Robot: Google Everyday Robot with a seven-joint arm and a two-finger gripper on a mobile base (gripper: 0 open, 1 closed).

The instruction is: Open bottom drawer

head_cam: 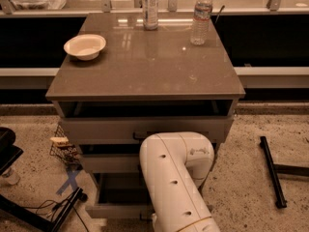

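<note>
The bottom drawer (118, 210) is the lowest light grey front of the cabinet. It stands pulled out a little, with its dark inside showing above the front. My white arm (174, 178) bends down in front of the drawers and covers the drawer's right half and part of its handle. My gripper is hidden behind the arm, somewhere low in front of the drawer fronts.
The top drawer (101, 129) and middle drawer (108, 163) also stand slightly out. On the cabinet top (145, 71) are a white bowl (85, 46) and two bottles (150, 6) (202, 16). A wire basket (63, 149) and a black stand (29, 211) are at the left. A black bar (273, 170) lies on the floor at the right.
</note>
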